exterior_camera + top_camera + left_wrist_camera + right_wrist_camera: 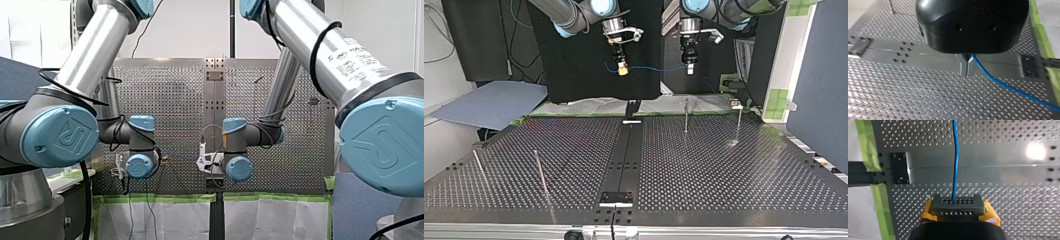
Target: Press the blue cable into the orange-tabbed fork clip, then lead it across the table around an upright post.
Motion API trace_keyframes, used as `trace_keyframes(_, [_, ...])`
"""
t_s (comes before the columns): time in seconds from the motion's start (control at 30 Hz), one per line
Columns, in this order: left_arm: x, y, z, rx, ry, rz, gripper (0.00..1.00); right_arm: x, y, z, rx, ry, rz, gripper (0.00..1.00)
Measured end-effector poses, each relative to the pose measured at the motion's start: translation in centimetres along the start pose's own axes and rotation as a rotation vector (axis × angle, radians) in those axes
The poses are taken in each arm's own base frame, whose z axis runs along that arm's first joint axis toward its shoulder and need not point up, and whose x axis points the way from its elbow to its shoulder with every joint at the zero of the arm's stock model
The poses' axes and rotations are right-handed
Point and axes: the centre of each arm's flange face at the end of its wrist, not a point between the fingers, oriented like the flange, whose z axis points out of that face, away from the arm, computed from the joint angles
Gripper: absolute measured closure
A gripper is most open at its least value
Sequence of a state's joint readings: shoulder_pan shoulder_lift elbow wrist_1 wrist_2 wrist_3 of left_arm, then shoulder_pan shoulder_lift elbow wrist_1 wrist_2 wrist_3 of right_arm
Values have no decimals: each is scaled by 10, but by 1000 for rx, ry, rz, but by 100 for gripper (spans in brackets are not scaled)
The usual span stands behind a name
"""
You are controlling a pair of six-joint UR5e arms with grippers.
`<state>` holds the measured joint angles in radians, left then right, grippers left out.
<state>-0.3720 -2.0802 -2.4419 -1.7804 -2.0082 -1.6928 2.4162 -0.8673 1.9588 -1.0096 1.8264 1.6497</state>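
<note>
The blue cable hangs in the air above the far edge of the counter, stretched almost straight between the two arms. Its long axis runs from side to side in the top view, about level, and it is well above the perforated surface.

At the left end in that view, the fingers of my right arm, with yellow pads, are closed on it. In the right wrist view the cable comes out from between the pads and goes straight ahead of them. At the other end the fingers of my left arm hold it too. In the left wrist view the two metal fingers are pressed together with no gap, and the cable leaves from just beside them and slants away over the counter.

The orange-tabbed fork clip I cannot find in any view, so I cannot say which way it lies from the cable. Two upright posts stand on the counter below the fingers of my left arm, a little nearer to the top view's camera. Two other posts stand at that view's left, well apart from both arms.

In my judgement the pressing is not yet done, because the cable touches nothing on the counter. The next move calls for lowering the cable, and my left arm is nearer to the first pair of posts.
</note>
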Motion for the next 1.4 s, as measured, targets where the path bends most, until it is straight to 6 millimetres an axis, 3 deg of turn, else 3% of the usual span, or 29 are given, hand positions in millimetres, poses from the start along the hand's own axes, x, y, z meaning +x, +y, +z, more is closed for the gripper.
trace_keyframes(0.23, [9,14,9,-16,25,29,100,-12,7,25,-12,-18,10,100])
trace_keyframes(0.67, [32,32,54,-34,41,56,100,15,11,74,29,7,17,100])
trace_keyframes(0.83, [46,35,64,-42,60,58,100,18,14,82,39,12,18,100])
trace_keyframes(1.0, [61,40,67,-51,94,67,100,7,19,84,39,-7,17,100])
trace_keyframes(1.2, [63,41,72,-47,105,69,100,-17,23,87,35,-40,15,100])
trace_keyframes(1.4, [61,40,93,-38,106,64,100,-18,23,95,39,-38,16,100])
